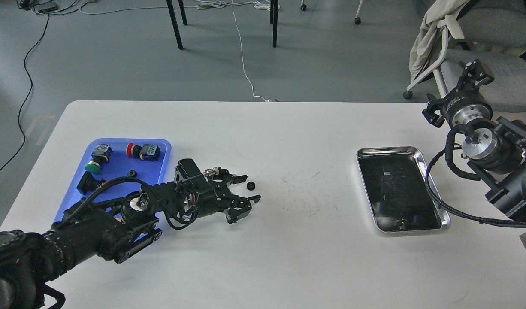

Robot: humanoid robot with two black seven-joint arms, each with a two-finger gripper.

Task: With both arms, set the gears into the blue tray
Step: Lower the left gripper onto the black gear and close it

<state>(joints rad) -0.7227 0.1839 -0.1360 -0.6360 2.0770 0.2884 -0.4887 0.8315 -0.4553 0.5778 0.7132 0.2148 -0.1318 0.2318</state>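
Gears first: head view, you've got one tiny black toothed gear lying loose on the white table, just off the tips of the left gripper. A second small black gear sits inside the rectangular bright blue plastic tray, near its middle. Same tray holds a green-capped push-button switch, a red-capped push-button switch with a grey-blue block just beside it, and a black switch body at the left rim. Your black left arm covers the tray's near part. Left jaws stand apart, nothing between them, the loose gear lying close by the gap. Shiny steel tray with black inside is well apart to the right; a small pale scrap lies in it, the rest unclear. Right gripper is raised past the table's right edge in front of a grey chair; its jaws stand wide open.
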